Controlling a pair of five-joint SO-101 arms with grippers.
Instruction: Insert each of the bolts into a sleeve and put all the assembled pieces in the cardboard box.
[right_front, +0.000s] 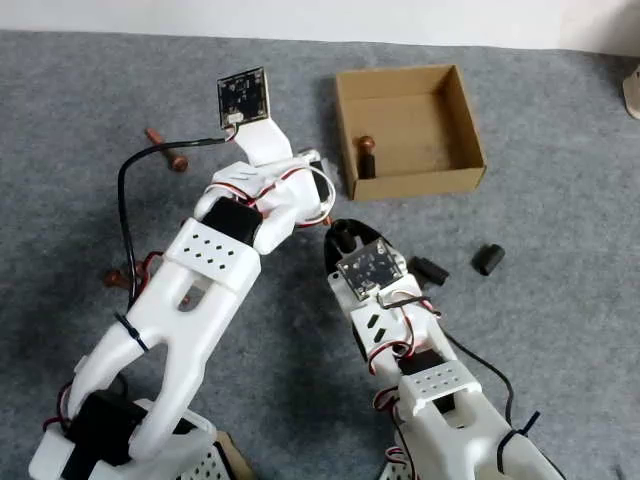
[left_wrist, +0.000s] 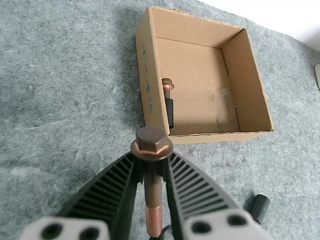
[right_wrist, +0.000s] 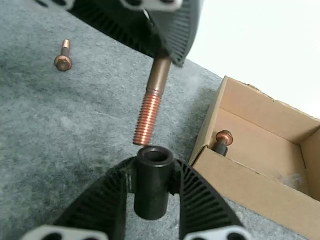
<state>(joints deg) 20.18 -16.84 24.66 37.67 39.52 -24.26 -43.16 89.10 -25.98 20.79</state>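
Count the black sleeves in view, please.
4. One sleeve is in the right end effector, one around the bolt in the cardboard box, two loose on the carpet. Others may be hidden.

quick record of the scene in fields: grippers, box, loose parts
left gripper: shut on bolt, threaded end pointing at the sleeve
right gripper: shut on sleeve, opening facing the bolt
insertion: not yet done, bolt tip just short of the opening
cardboard box: one assembled piece inside, against a wall
loose on table: two loose sleeves, at least two loose bolts
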